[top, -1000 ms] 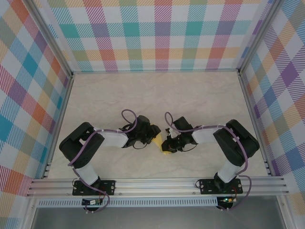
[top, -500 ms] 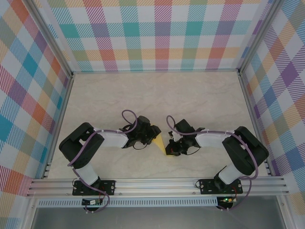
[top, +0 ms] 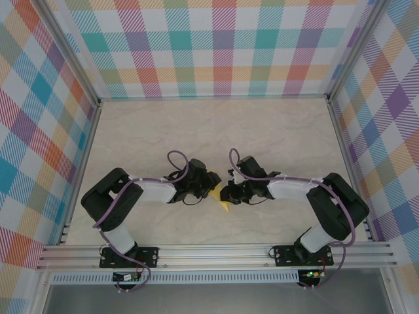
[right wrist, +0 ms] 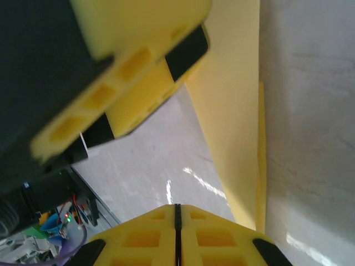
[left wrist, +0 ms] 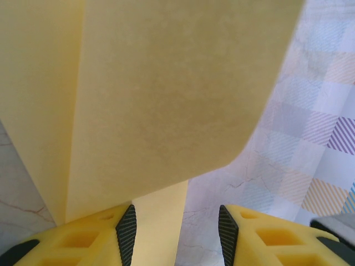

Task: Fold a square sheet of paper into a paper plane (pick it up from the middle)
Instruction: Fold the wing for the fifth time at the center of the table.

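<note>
Marble-patterned and pale, the table takes up most of the overhead view, with plaid walls closing it in on three sides. Near its front edge, we see the left arm and the right arm reaching inward until their tips almost meet.

The left tool stands partly open. In its wrist view, the pads are clearly apart. A strip of the yellow sheet of paper runs between them close to the left-hand pad, with bare table showing beside the other. We judge that nothing is clamped there.

The right tool is closed finger against finger with nothing pinched between. Its tips sit just beside the paper's edge, and we cannot tell whether they touch it.

The sheet of paper is already folded into layers. From above it shows as a small yellow wedge on the table between the two tools, and one flap rises broad in front of the left wrist camera.

Our worry is slippage. With no grip on the sheet, a push from the closed right tool could slide or turn it and skew the crease. The raised flap may also spring open. If the left tool closed now, it could catch one layer and crumple it. The tools are also near enough to knock each other.
</note>
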Robot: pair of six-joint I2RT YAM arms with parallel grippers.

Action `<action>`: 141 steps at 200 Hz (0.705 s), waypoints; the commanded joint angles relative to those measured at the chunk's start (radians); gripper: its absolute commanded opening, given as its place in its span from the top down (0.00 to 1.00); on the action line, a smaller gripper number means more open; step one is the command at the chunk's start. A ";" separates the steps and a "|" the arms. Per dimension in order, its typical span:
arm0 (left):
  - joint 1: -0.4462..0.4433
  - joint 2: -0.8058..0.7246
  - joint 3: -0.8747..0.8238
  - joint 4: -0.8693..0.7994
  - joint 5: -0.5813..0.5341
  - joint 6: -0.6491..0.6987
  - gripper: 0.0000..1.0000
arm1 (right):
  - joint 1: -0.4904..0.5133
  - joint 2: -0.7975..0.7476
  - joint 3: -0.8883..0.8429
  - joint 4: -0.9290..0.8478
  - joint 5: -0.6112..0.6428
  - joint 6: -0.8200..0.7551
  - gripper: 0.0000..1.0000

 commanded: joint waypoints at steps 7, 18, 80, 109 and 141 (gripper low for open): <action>0.000 0.001 -0.036 -0.089 -0.034 0.010 0.54 | 0.007 0.059 0.017 0.086 -0.012 0.057 0.91; 0.000 0.002 -0.036 -0.088 -0.033 0.010 0.54 | 0.007 0.076 0.018 0.103 -0.021 0.060 0.90; 0.000 0.003 -0.035 -0.090 -0.033 0.011 0.54 | 0.005 0.123 0.019 0.056 0.021 0.039 0.89; 0.000 0.000 -0.031 -0.088 -0.031 0.016 0.54 | 0.005 0.167 0.004 0.026 0.041 0.031 0.91; 0.000 -0.016 0.000 -0.116 -0.029 0.059 0.52 | 0.005 0.174 -0.023 0.006 0.063 0.025 0.95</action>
